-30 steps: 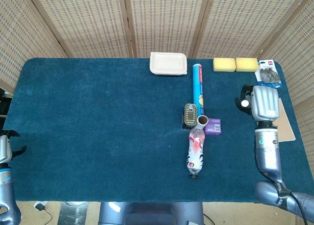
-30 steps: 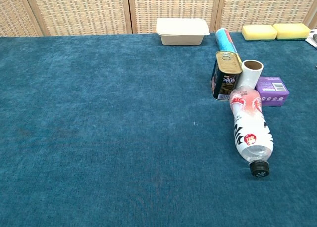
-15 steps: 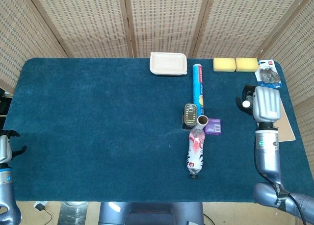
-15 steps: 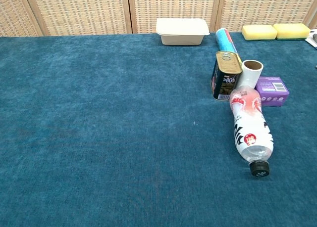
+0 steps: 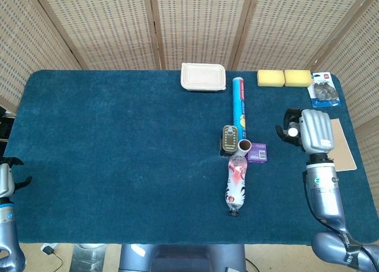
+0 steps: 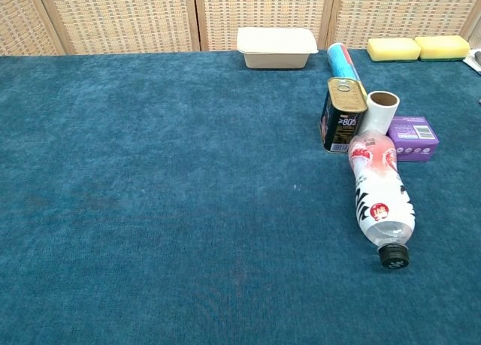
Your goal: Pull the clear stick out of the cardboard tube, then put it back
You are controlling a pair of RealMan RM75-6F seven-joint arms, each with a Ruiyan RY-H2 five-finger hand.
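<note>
The bench (image 6: 150, 210) is covered in matt, napped blue cloth. On it, the cardboard tube (image 6: 378, 113) looks like dull white paper with a brown inner wall. The tin can (image 6: 343, 116) is glossy printed metal. The bottle (image 6: 381, 198) is shiny clear plastic with a printed wrap. The far sponges (image 5: 284, 77) look porous yellow foam. The right hand (image 5: 312, 131) has a smooth grey, ribbed shell.
</note>
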